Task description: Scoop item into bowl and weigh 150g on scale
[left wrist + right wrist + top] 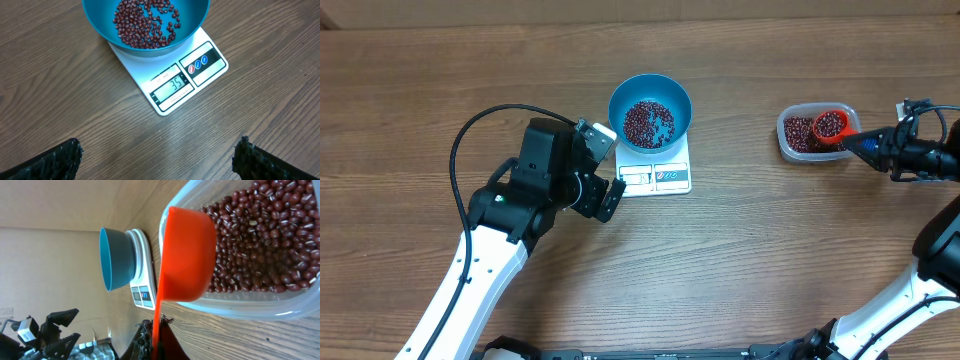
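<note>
Right end effector [866, 142] clamps scoop [846, 133] of beans [829, 124] at tub [792, 141], left end effector [607, 168] wide; next tip into bowl [620, 92] on scale [672, 179].

Unobstructed table [740, 220] runs between scale [665, 177] and tub [800, 140]. Bowl [650, 110] covers the scale's platform. Left gripper [610, 168], jaws spread wide, crowds the scale's left edge. Scoop [831, 124] occupies the tub's right half

White arm links [460, 285], black joint housings [548, 155], looping black cable [472, 124], ridged black end effector fingers [50, 162].
</note>
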`<act>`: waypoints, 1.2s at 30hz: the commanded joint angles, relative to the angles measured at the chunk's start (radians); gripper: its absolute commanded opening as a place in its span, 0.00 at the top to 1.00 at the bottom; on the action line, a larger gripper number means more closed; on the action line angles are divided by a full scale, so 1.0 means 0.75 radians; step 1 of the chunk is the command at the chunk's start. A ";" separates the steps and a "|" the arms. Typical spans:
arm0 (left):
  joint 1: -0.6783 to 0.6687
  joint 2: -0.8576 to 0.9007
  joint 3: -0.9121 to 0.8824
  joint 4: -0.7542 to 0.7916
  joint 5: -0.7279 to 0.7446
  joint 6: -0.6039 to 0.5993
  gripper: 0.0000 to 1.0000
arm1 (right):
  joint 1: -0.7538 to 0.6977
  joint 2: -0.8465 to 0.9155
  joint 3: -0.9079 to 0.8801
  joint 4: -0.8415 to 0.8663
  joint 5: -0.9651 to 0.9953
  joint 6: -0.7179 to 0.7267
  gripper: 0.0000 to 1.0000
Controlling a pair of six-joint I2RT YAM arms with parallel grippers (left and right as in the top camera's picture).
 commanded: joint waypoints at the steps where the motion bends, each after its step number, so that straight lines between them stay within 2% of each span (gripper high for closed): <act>1: 0.006 -0.010 -0.004 0.002 0.014 0.028 0.00 | -0.009 0.016 -0.004 -0.001 -0.055 -0.032 0.96; 7: 0.006 -0.010 -0.004 0.001 0.015 0.028 0.00 | -0.023 0.016 -0.004 -0.050 -0.132 -0.106 0.96; 21: 0.006 -0.010 -0.004 0.002 0.014 0.028 0.00 | -0.008 0.016 -0.004 -0.117 -0.207 -0.111 0.96; 36: 0.006 -0.010 -0.004 0.002 0.015 0.028 0.01 | 0.283 0.016 0.029 -0.125 -0.316 -0.109 0.96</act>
